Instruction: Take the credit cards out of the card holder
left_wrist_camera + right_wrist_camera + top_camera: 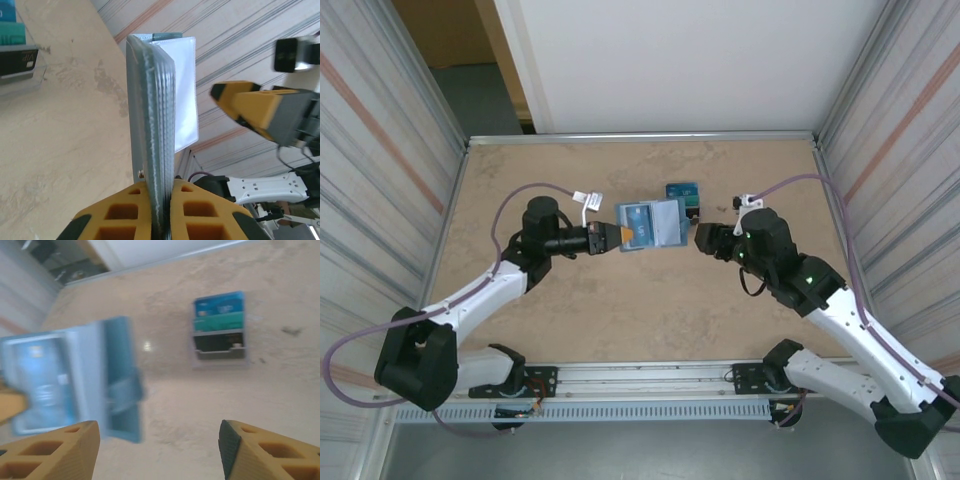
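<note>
The card holder (652, 224), a teal-blue wallet, hangs open above the table's middle. My left gripper (611, 238) is shut on its left edge. In the left wrist view the card holder (154, 105) stands edge-on between my yellow fingers (125, 215), with a clear sleeve fanned out to the right. A blue card face (638, 219) shows in its left page. My right gripper (703, 238) is open just right of the wallet and holds nothing. From the right wrist the card holder (75, 375) looks blurred, ahead and to the left of the right gripper (160, 450).
A small dark-based stand (682, 192) sits on the table behind the wallet, with blue and teal credit cards (219, 314) upright in it. That stand (20, 60) also appears far left in the left wrist view. Corrugated walls enclose the table on both sides.
</note>
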`<state>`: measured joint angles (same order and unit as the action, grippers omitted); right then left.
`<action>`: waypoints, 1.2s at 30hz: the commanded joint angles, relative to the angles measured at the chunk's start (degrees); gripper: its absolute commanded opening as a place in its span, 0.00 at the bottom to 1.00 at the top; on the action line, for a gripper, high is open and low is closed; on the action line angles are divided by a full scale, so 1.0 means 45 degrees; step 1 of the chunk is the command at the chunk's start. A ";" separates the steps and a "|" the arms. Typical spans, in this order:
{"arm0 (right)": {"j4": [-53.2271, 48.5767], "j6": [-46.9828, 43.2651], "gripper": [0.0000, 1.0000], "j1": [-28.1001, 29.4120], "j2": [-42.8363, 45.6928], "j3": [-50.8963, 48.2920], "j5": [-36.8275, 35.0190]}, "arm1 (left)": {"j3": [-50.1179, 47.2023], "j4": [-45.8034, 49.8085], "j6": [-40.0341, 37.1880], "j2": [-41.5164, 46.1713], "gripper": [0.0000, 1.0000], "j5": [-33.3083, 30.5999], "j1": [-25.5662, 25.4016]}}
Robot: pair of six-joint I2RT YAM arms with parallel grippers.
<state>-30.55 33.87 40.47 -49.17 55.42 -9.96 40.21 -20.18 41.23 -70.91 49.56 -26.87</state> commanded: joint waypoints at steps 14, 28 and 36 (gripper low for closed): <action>-0.0250 -0.0811 0.67 0.1002 -0.2595 0.1913 0.0593 | 0.0791 0.0228 -0.0999 -0.0334 0.00 0.0599 -0.0836; 0.0332 -0.0988 0.67 -0.0169 -0.3358 0.1683 0.3521 | 0.1162 0.0603 -0.1569 -0.0351 0.00 0.1057 -0.0896; -0.1246 -0.1343 0.64 -0.0459 -0.4242 0.2331 0.4363 | 0.1397 0.1306 -0.2171 -0.0031 0.00 0.0752 -0.0879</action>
<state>-31.75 29.41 38.85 -67.00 63.42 6.92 44.14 -14.39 34.22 -72.49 52.47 -30.50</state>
